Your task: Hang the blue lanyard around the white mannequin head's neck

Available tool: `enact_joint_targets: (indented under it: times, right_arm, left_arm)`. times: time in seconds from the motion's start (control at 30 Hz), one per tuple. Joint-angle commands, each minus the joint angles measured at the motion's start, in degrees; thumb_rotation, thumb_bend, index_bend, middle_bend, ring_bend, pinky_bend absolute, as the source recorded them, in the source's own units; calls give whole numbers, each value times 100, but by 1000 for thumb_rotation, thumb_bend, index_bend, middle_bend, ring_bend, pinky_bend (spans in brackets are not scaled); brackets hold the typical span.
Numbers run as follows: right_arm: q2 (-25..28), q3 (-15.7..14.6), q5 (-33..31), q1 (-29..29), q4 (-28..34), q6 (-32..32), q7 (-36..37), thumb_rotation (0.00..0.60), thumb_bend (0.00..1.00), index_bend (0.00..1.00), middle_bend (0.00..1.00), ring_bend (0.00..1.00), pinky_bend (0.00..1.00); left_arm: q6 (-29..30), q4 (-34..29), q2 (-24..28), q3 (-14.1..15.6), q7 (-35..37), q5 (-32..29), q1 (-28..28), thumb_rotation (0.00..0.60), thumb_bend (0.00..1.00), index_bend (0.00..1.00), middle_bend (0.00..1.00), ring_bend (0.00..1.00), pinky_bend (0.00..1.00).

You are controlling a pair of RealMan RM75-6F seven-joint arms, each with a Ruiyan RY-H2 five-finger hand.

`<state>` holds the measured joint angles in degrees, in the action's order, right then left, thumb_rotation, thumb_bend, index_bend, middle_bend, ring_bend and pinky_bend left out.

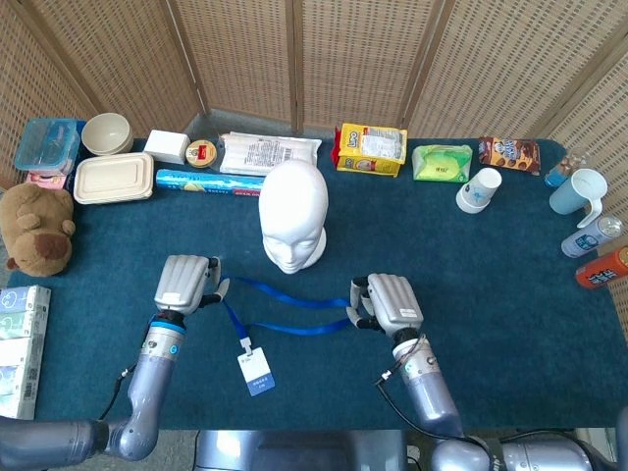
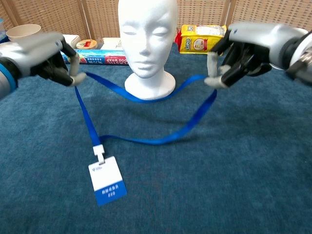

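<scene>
The white mannequin head [image 1: 292,216] [image 2: 147,46] stands upright at the table's middle. The blue lanyard [image 1: 285,294] [image 2: 146,97] hangs in a loop in front of it, its ends lifted off the cloth, its white and blue badge [image 1: 256,369] [image 2: 106,179] still lying on the table. My left hand [image 1: 185,285] [image 2: 46,51] pinches the lanyard's left end. My right hand [image 1: 386,303] [image 2: 243,48] pinches the right end. The strap's upper run sags across the mannequin's base in the chest view.
Along the back edge lie food boxes [image 1: 114,177], a bowl [image 1: 106,133], a foil-wrap box [image 1: 208,181], a yellow packet [image 1: 371,149] and a green pack [image 1: 442,162]. Cups [image 1: 479,189] and bottles [image 1: 599,235] stand at the right, a brown plush [image 1: 37,228] at the left.
</scene>
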<state>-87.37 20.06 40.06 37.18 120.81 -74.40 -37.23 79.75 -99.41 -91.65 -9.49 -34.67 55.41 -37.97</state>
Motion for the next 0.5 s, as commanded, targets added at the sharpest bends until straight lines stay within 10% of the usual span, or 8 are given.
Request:
enact_joint_targets:
  times: [0.03,0.5]
  right_arm:
    - [709,255,337,-270,639,498,897,600,453,666,946,1000,1000]
    - [2097,1114,504,-384,1303,1130,2754,600,452,676,957,1000,1000]
  left_arm:
    - [278,-455,368,-33,412,505,240,484,405,685,1000,1000,1000]
    - [517,-1195,910,-524,869,971,474,483,404,686,1000,1000,1000]
